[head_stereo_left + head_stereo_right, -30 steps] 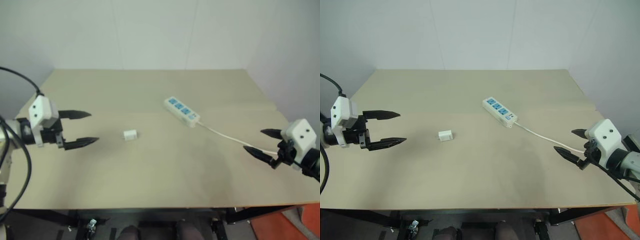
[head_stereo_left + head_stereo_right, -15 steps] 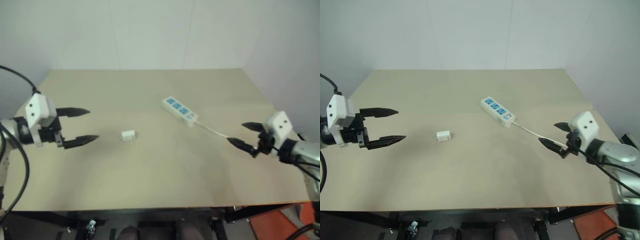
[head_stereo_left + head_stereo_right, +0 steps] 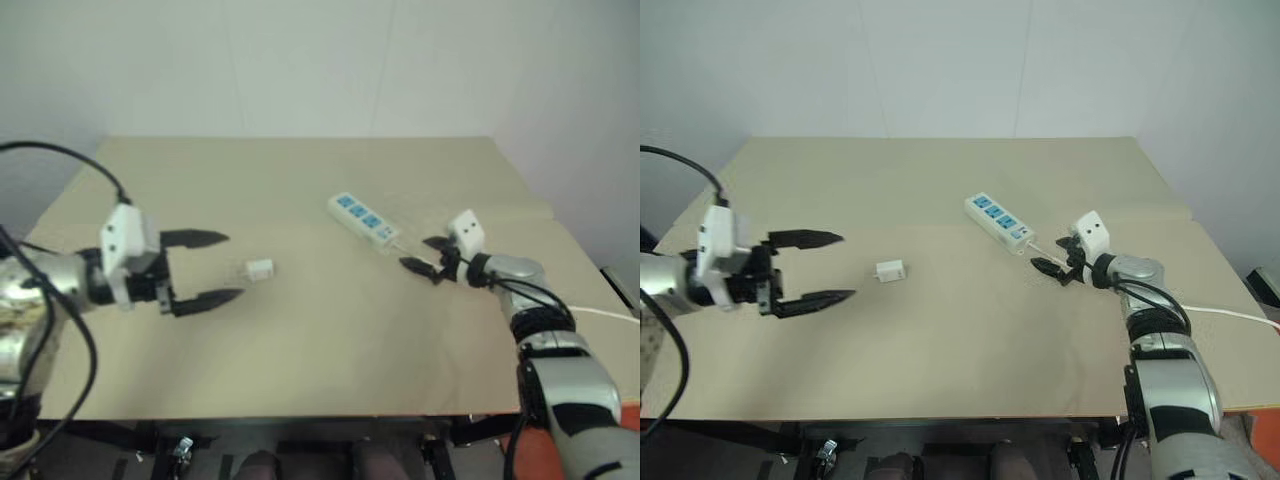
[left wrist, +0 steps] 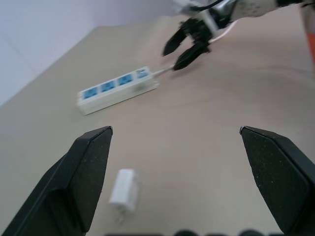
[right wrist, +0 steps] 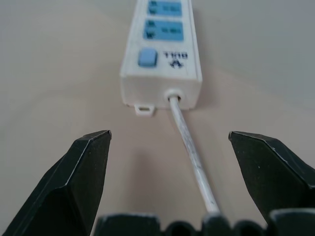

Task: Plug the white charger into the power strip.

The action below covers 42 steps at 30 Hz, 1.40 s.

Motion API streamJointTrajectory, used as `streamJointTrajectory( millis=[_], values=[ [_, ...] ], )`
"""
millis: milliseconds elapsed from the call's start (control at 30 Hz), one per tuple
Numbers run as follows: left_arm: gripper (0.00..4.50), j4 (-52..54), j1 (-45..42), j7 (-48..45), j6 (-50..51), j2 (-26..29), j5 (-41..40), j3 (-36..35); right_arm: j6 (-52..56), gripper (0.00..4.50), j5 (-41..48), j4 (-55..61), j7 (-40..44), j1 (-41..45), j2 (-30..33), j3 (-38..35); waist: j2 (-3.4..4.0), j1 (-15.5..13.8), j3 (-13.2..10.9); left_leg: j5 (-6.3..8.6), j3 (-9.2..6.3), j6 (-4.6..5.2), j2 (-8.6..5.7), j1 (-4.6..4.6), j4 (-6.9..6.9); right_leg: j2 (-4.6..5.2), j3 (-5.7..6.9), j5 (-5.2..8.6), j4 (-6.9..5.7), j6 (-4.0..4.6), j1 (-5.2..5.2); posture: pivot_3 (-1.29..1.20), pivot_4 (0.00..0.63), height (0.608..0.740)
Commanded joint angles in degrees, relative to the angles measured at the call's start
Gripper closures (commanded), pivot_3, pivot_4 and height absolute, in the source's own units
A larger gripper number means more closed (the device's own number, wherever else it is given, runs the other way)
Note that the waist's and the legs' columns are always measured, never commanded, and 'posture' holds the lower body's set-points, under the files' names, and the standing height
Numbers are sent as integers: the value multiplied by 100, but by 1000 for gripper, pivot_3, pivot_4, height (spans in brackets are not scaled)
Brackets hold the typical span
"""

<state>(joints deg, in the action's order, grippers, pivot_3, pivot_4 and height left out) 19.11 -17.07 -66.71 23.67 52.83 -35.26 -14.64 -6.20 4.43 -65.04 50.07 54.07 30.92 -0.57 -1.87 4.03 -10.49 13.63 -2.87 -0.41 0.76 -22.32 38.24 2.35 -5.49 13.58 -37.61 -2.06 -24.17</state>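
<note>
Approach step, nothing gripped yet. Left gripper (image 3: 805,268) is held wide and empty, well above the table, still short of the white charger (image 3: 890,271), a small smooth plastic block lying mid-table (image 3: 940,350). Right gripper (image 3: 1052,256) is spread wide, empty, straddling the thin cord (image 5: 189,150) at the power strip (image 3: 998,223), a flat white bar with blue sockets. Next the charger must be pinched and the strip steadied.

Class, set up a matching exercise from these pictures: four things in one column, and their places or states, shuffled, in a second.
Things:
1. white charger
2. power strip
3. left gripper
4. right gripper

Places or states:
A. open, at the strip's cord end
B. three blue sockets, nothing plugged in
C. lying loose on the table
D. open, facing the charger

Pairs: 1-C, 2-B, 3-D, 4-A
</note>
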Motion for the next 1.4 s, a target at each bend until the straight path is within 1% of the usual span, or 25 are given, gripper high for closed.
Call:
streamJointTrajectory(
  millis=[33, 167, 267, 300, 367, 533, 667, 733, 900, 967, 1033, 1133, 1233, 1300, 1400],
  values=[
    [0, 311, -148, 197, 91, -97, -147, 95, -242, 30, -278, -550, -370, 345, -29, -8, 0, 9, 0, 0, 0, 0, 0, 1, 0, 0, -1, 0, -2, 0, 0, 0, 150, 740],
    [0, 378, -224, 312, 100, -201, -118, 282, -76, 30, -362, -862, -636, 572, -152, -126, 0, 26, 0, 0, -2, 0, 2, 6, 0, -5, 0, -2, -8, 3, 0, 0, 150, 740],
    [0, 367, -308, 333, 124, -228, -100, 419, 217, 30, -346, -999, -547, 687, -206, -202, 0, 54, 0, 0, -2, 0, 2, 8, 0, -7, -2, -2, -7, 4, 2, 0, 150, 740],
    [0, 351, -338, 337, 137, -238, -102, 454, 309, 197, -361, -1025, -497, 710, -211, -197, 0, 59, 0, 0, -2, 0, 3, 7, 0, -8, -2, -2, -7, 3, 1, 0, 150, 740],
    [0, 315, -379, 301, 127, -240, -82, 520, 428, 637, -394, -1049, -344, 734, -214, -175, 0, 86, 0, 0, -4, 0, 3, 6, 0, -9, 0, -2, -6, 3, 1, 0, 150, 740],
    [0, 266, -404, 166, -39, -286, -16, 625, 415, 2378, -457, -1021, -179, 762, -213, -144, 0, 125, 0, 0, -4, 0, 2, 7, 0, -8, 0, -2, -4, 3, 5, 0, 150, 740],
    [0, 304, -372, 205, -51, -371, -19, 667, 339, 3877, -508, -987, -49, 755, -177, -118, 0, 154, 0, 0, -5, 0, 3, 7, -1, -9, 1, -2, -4, 3, 4, 0, 150, 740],
    [0, 335, -345, 145, -75, -393, -57, 676, 328, 4467, -513, -975, -27, 754, -155, -126, 0, 161, 0, 0, -5, 0, 3, 8, -1, -9, 0, -2, -5, 3, 4, 0, 150, 740],
    [0, 176, -469, 113, -102, -491, 59, 849, 166, 4467, -408, -670, -108, 699, -200, -242, 0, 158, 0, 0, -5, 0, 2, 7, -1, -9, 0, -2, -4, 3, 4, 0, 150, 740],
    [0, 89, -579, 80, -111, -550, 108, 955, 131, 4467, -368, -413, -186, 597, -223, -267, 0, 159, 0, 0, -5, 0, 2, 6, -1, -9, -1, -2, -6, 3, 3, 0, 150, 740],
    [0, -6, -700, 16, -138, -605, 156, 1053, 224, 4467, -320, 151, -281, 282, -231, -278, 0, 157, 0, 0, -5, 0, 2, 5, -1, -9, -1, -2, -7, 3, 0, 0, 150, 740],
    [0, -144, -839, -58, -170, -665, 216, 1152, 518, 4467, -126, 1742, -158, -695, -157, -322, 0, 138, 0, 0, -10, 0, 3, 1, -3, -10, 2, -2, -4, 3, -1, 0, 150, 740],
    [0, -326, -926, -192, -251, -706, 293, 1266, 1231, 4467, 70, 4004, -175, -2078, 56, -406, 3, 59, -1, 0, -11, 0, 0, -5, -4, -5, 4, -1, -5, 1, -5, 0, 150, 740],
    [0, -415, -985, -265, -272, -752, 321, 1343, 1721, 4467, 237, 5152, -192, -2786, 225, -529, 5, 0, -2, 0, -8, 0, -2, -4, -2, -2, 1, -1, -6, 0, -6, 0, 150, 740],
    [0, -553, -1102, -358, -312, -860, 368, 1449, 2257, 4467, 416, 6281, -212, -3569, 514, -686, 5, -26, -2, 0, -7, 0, -2, 2, 2, -3, 2, -1, -7, -3, 2, 0, 150, 740]
  ],
)
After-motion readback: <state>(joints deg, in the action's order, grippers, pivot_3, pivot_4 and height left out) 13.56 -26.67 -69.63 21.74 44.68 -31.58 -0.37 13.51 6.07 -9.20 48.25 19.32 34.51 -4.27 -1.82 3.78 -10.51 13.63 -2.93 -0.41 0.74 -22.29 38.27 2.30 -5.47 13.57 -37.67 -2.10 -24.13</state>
